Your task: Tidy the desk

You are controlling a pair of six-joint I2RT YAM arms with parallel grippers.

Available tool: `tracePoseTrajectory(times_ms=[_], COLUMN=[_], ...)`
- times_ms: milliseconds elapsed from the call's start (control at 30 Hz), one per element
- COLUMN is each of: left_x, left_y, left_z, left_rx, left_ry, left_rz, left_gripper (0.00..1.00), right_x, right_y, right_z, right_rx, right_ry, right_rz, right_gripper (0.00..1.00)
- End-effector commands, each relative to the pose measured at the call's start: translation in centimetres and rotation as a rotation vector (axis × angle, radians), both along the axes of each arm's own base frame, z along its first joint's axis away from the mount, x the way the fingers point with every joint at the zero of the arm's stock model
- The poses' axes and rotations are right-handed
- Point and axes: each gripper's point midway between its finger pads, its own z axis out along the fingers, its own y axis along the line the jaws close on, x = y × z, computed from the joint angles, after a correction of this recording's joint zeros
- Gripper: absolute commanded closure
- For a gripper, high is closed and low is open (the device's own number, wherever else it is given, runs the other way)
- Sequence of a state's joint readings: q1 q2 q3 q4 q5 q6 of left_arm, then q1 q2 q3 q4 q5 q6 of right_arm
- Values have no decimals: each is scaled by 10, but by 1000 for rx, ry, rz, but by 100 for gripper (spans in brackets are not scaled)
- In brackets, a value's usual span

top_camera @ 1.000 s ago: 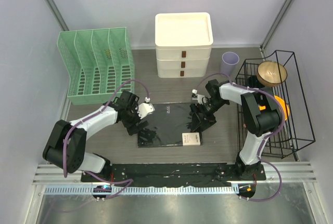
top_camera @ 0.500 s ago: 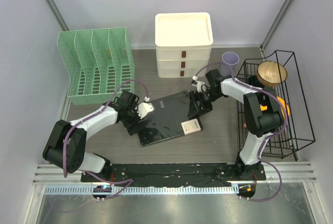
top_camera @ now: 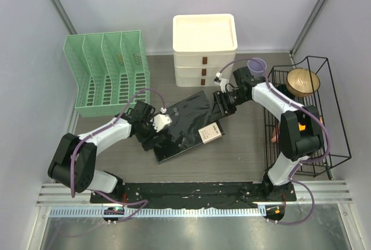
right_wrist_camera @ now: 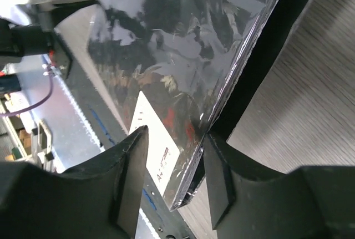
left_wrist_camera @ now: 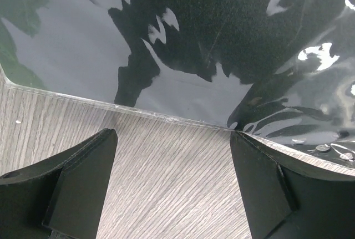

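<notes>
The surface [top_camera: 246, 154], dark grey-brown wood grain, fills the middle of the overhead view. It runs from the black rail [top_camera: 191, 191] at the arm bases to the far wall.

A glossy black notebook [top_camera: 185, 123] is at the centre of the surface with its right end raised, turned at a slant so its far right corner points toward the drawers. A white label [top_camera: 211, 133] sits near its near right corner.

The right fingers [top_camera: 224, 105] straddle the notebook's far right edge, about half closed. In the right wrist view one finger presses against the thick black edge and the other sits over the shiny cover [right_wrist_camera: 183, 56]. I cannot tell whether they actually clamp it.

The left fingers [top_camera: 156, 140] stand wide apart and hold nothing. They are low over bare wood at the notebook's near left edge. In the left wrist view that edge [left_wrist_camera: 177, 118] runs across just beyond the tips, and the right-hand tip reaches it.

A green file rack [top_camera: 107, 73] stands at the far left. A stack of white drawers [top_camera: 204, 58] stands at the far centre, with a lavender cup [top_camera: 257, 67] just right of it. A black wire rack [top_camera: 324, 140] takes the right side. It holds a wooden bowl [top_camera: 302, 80] at its far end and something orange [top_camera: 315, 120] nearer.
</notes>
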State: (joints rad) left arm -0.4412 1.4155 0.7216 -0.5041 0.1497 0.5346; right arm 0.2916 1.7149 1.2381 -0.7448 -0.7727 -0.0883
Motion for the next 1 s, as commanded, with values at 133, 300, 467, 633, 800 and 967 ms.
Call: tracePoseTrajectory(times_ms=[133,300,467,633,800,967], left_x=[21,26,30,34,36,37], left_y=[-8,-12,-16,-20,-22,-22], left_z=[2,10,15,19,22,25], left_rx=[-24,-46,-69,-84,-91,-98], left_ry=[-100,-126,-137,-142,-150,-162], left_rz=[6,16,23,25,25,28], left_gripper=[12,12,12,11,11,12], right_x=[-19,-20,-27,-38,-35,-26], right_y=[31,35,41,55,60,64], right_z=[83,105,118,120,108,102], right_rx=[277,308,288,200,77,-12], right_ry=[-67,-117,-156,-210,-271,-308], right_rz=[157,181,208,233,208,192], right_gripper=[55,57,59,60,60,81])
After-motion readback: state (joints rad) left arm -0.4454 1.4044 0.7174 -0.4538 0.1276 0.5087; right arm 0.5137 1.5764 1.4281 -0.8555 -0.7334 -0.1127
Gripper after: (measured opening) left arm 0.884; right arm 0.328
